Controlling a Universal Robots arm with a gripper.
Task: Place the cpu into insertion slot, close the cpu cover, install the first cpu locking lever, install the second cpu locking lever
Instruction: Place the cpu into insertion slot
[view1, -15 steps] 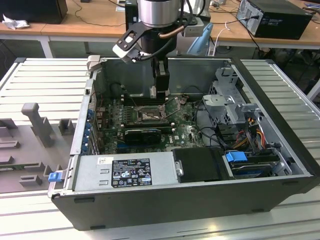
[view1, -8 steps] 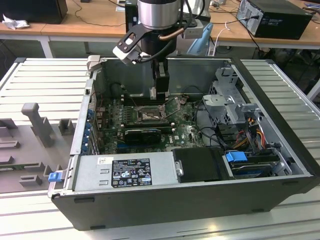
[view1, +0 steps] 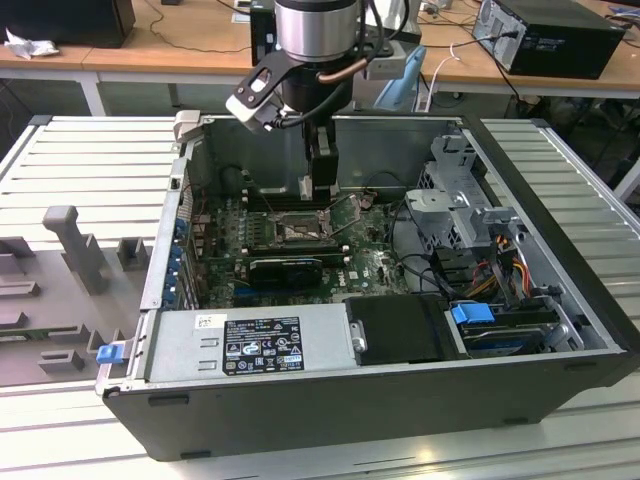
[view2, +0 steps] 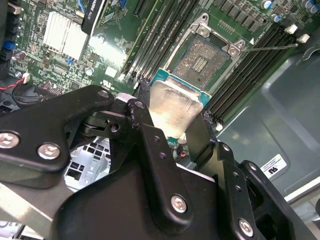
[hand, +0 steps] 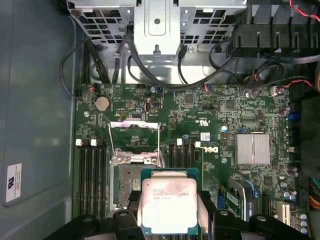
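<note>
Black-fingered gripper (view2: 172, 116) is clenched on the flat, square, silvery-grey cpu (hand: 169, 205), held partly over the dark square insertion slot (view2: 202, 60). The thin metal-frame cpu cover (hand: 134, 131) stands swung open.

The computer case (view1: 400, 400) is being lit evenly from overhead. Glare is being thrown off the chip (hand: 169, 205) in the first wrist view; the case's interior is being shaded.
</note>
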